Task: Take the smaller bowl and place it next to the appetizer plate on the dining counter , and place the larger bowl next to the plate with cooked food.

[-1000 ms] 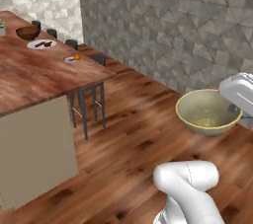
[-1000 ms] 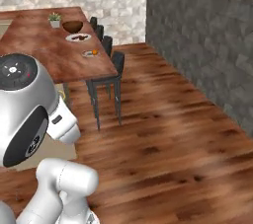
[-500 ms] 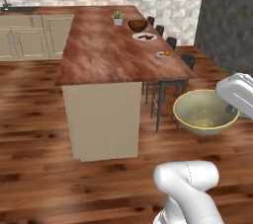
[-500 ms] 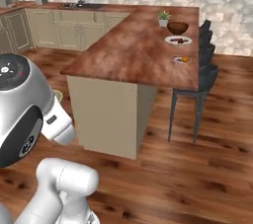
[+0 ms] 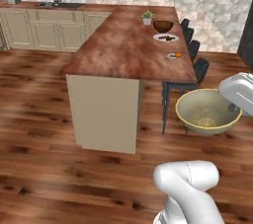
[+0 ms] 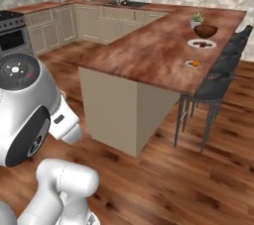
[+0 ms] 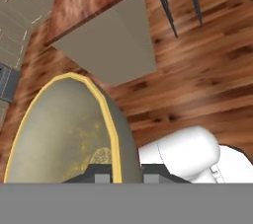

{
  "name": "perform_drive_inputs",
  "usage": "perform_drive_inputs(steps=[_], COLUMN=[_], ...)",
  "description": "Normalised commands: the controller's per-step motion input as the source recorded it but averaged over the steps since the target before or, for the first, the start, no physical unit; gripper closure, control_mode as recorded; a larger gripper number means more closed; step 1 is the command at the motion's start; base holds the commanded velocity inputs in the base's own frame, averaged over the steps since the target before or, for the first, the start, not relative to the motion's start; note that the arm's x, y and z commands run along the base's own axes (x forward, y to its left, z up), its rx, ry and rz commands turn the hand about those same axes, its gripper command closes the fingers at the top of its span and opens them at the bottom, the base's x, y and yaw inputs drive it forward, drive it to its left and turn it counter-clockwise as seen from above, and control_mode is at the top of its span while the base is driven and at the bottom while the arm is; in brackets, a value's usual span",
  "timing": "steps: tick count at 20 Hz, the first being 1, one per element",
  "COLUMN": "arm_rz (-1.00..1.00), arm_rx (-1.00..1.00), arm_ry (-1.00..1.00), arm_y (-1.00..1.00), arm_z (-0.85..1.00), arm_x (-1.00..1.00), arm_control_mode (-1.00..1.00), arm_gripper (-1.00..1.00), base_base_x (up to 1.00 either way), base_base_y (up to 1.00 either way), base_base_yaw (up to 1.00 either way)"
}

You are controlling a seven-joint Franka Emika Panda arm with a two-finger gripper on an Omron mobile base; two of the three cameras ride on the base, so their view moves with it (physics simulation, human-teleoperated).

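Note:
The smaller bowl (image 5: 206, 112), beige with a yellowish inside, hangs over the wood floor at the right of the left base view. My gripper (image 5: 233, 110) is shut on its rim. In the hand view the smaller bowl (image 7: 64, 134) fills the lower left, with my gripper (image 7: 124, 174) clamped over its edge. The dining counter (image 5: 123, 50) (image 6: 149, 53) stretches away ahead. Along its far right side stand the appetizer plate (image 5: 173, 56) (image 6: 193, 63), the plate with cooked food (image 5: 165, 37) (image 6: 201, 43) and the larger bowl (image 5: 163, 25) (image 6: 205, 31), dark brown.
Dark stools (image 5: 197, 67) (image 6: 218, 78) line the counter's right side. A small potted plant (image 5: 147, 17) (image 6: 197, 20) stands beyond the larger bowl. Beige cabinets with a sink (image 5: 54, 6) run along the back wall, and a stove (image 6: 12, 33) is at the left.
The whole scene has shifted as the base moves: the counter now lies end-on ahead and nearer. The smaller bowl stays in my shut gripper at the same place in the view.

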Motion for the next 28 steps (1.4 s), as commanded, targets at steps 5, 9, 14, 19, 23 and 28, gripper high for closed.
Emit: perform_drive_inputs(steps=[5,9,14,19,23,28], arm_rz=[0.0,0.0,0.0,0.0,0.0,0.0], arm_rx=[0.0,0.0,0.0,0.0,0.0,0.0], arm_ry=[0.0,0.0,0.0,0.0,0.0,0.0], arm_y=[0.0,0.0,0.0,0.0,0.0,0.0], arm_z=[0.0,0.0,0.0,0.0,0.0,0.0], arm_x=[0.0,0.0,0.0,0.0,0.0,0.0], arm_control_mode=[1.0,1.0,1.0,1.0,1.0,1.0], arm_gripper=[1.0,1.0,1.0,1.0,1.0,1.0], base_base_x=[0.28,0.99,0.84,0.22,0.11,-0.68], base_base_y=[-1.0,-1.0,-1.0,-1.0,-1.0,-1.0], base_base_yaw=[0.46,0.38,0.41,0.56,0.57,0.57])
